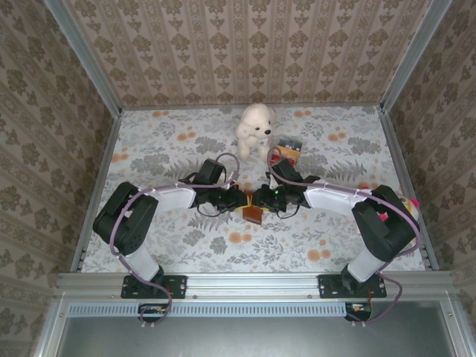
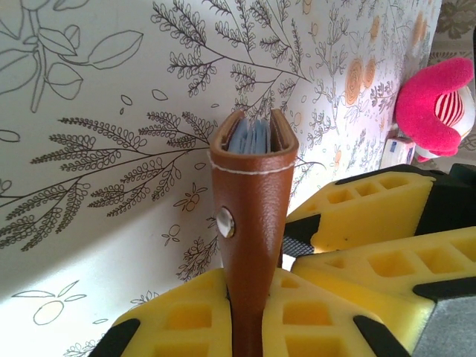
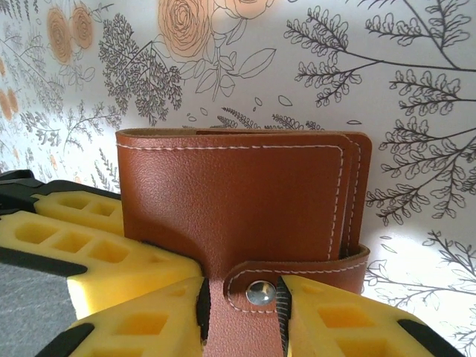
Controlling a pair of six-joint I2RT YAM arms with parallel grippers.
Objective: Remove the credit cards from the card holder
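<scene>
Before the white plush dog (image 1: pixel 254 128): clamping brown leather bifold card holder (image 3: pixel 230 193) with left pincer (image 2: pixel 249 312), closing in on its snap strap (image 3: pixel 297 279) with right pincer (image 3: pixel 244 305) to unfasten.

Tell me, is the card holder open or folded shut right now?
Folded shut: the card holder has both covers together, snap strap wrapped across the edge.

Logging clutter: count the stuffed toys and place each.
2. The white stuffed toy sits at far centre of the table, left of the striped box; the pink stuffed toy lies by the right edge. Others may be hidden behind the arms.
</scene>
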